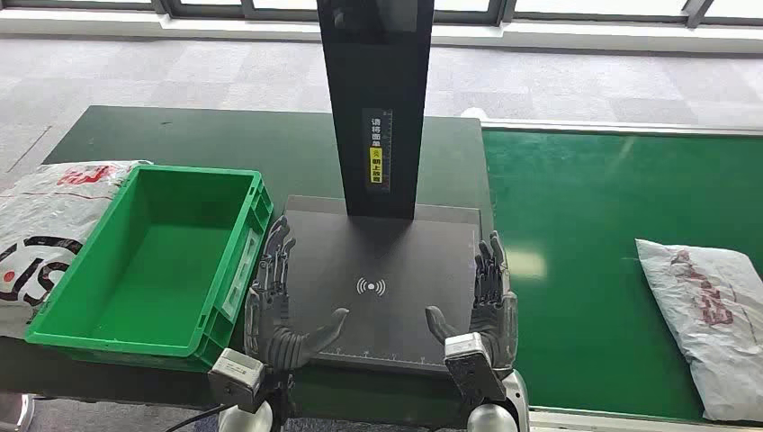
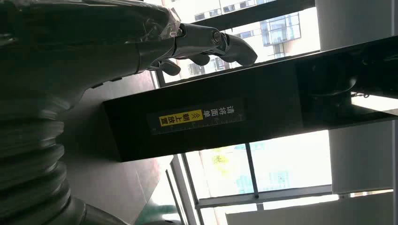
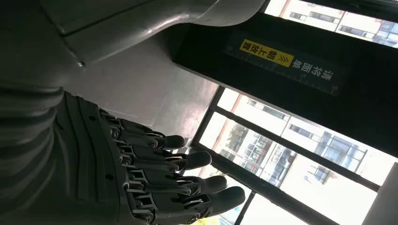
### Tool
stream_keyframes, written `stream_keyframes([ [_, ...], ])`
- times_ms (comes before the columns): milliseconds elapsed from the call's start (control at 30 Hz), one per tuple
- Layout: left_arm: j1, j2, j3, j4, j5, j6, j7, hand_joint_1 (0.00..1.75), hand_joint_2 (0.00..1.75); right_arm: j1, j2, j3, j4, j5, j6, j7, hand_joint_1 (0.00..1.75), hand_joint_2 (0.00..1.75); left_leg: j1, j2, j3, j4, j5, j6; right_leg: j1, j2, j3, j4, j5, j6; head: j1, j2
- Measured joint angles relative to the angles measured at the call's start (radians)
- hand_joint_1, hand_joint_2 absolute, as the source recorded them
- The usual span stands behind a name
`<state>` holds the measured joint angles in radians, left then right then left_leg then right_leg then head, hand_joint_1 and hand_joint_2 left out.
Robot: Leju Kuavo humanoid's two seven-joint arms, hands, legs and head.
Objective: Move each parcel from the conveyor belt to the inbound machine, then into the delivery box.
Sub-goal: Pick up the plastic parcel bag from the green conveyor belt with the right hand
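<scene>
Two empty hands, left hand [image 1: 274, 292] and right hand [image 1: 486, 301], fingers spread, flank the dark grey inbound machine plate [image 1: 382, 270].
White plastic parcel [image 1: 711, 315] with red print lies on the green conveyor belt [image 1: 576, 234]; a yellow Chinese label [image 2: 180, 118] marks the machine's black post [image 1: 373, 99]; green plastic delivery box [image 1: 148, 261] sits left.

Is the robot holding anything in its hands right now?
No. The left hand and right hand are both open and hold nothing; the parcel lies on the belt.

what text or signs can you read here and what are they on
"请将面单" over a yellow "朝上放置": label on the inbound machine's black post.
Contactless wave symbol, no words: on the machine's grey plate.
Red print on the conveyor parcel: too creased to read.
Red and black print on the left parcel: partly hidden, unreadable.
</scene>
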<state>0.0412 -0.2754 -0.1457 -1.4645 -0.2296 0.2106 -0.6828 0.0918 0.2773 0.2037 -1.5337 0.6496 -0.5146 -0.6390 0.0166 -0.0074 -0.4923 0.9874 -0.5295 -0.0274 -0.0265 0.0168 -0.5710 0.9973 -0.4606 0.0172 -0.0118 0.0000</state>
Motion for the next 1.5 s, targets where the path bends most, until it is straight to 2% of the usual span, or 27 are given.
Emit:
stream_keyframes([
  [633, 0.003, -0.003, 0.007, 0.005, 0.0, -0.003, -0.015, 0.0, 1.75, 0.005, 0.003, -0.019, 0.005, 0.005, -0.009, -0.028, 0.0, 1.75, 0.0, 0.0, -0.001, 0.0, 0.0, 0.0, 0.0, 0.0, 0.0, 0.0, 0.0, 0.0, 0.0, 0.0],
  [700, 0.004, -0.004, 0.011, 0.004, 0.0, -0.003, -0.015, 0.0, 1.75, 0.004, 0.003, -0.023, 0.009, 0.055, -0.042, 0.01, 0.0, 1.75, 0.0, 0.0, -0.001, 0.0, 0.0, 0.0, 0.0, 0.0, 0.0, 0.0, 0.0, 0.0, 0.0, 0.0],
  [800, 0.006, -0.005, 0.014, -0.002, 0.0, -0.005, -0.012, 0.0, 1.75, 0.003, 0.001, -0.053, 0.025, 0.223, -0.116, 0.128, 0.0, 1.75, 0.0, 0.0, -0.001, 0.0, 0.0, 0.0, 0.0, 0.0, 0.0, 0.0, 0.0, 0.0, 0.0, 0.0],
  [933, 0.008, -0.005, 0.016, -0.01, 0.002, -0.008, -0.008, 0.0, 1.75, -0.003, 0.001, -0.107, 0.05, 0.318, -0.146, 0.198, 0.0, 1.75, 0.0, 0.0, -0.002, 0.0, 0.0, 0.0, 0.0, 0.0, 0.0, 0.0, 0.0, 0.0, 0.0, 0.0],
  [1033, 0.012, -0.005, 0.017, -0.015, 0.007, -0.014, -0.013, 0.0, 1.75, -0.034, -0.002, -0.184, 0.086, 0.474, -0.172, 0.301, 0.0, 1.75, 0.0, 0.0, -0.002, 0.0, 0.0, 0.0, 0.0, 0.0, 0.0, 0.0, 0.0, 0.0, 0.0, 0.0],
  [1167, 0.015, -0.005, 0.022, -0.019, 0.027, -0.016, -0.017, 0.0, 1.75, -0.124, -0.018, -0.394, 0.177, 0.597, -0.181, 0.336, 0.0, 1.75, 0.0, -0.001, -0.001, 0.0, 0.0, 0.0, 0.0, -0.001, 0.001, -0.001, 0.0, 0.0, 0.0, 0.0],
  [1267, 0.015, -0.005, 0.024, -0.019, 0.038, -0.012, -0.018, 0.0, 1.75, -0.186, -0.041, -0.541, 0.235, 0.704, -0.184, 0.411, 0.0, 1.75, -0.001, -0.001, -0.001, 0.0, 0.0, 0.0, -0.001, -0.001, 0.001, -0.001, 0.0, 0.0, 0.0, 0.0],
  [1400, 0.016, -0.005, 0.026, -0.019, 0.045, -0.009, -0.018, 0.0, 1.75, -0.248, -0.079, -0.689, 0.305, 0.743, -0.184, 0.44, 0.0, 1.75, -0.001, -0.002, -0.001, 0.0, 0.0, 0.0, -0.001, -0.002, 0.001, -0.001, 0.0, 0.0, 0.0, 0.0],
  [1500, 0.016, -0.005, 0.026, -0.019, 0.046, -0.008, -0.018, 0.0, 1.75, -0.268, -0.096, -0.741, 0.334, 0.745, -0.185, 0.44, 0.0, 1.75, 0.0, -0.001, -0.001, 0.0, -0.001, 0.0, 0.0, -0.001, 0.0, -0.001, 0.0, 0.0, 0.0, 0.0],
])
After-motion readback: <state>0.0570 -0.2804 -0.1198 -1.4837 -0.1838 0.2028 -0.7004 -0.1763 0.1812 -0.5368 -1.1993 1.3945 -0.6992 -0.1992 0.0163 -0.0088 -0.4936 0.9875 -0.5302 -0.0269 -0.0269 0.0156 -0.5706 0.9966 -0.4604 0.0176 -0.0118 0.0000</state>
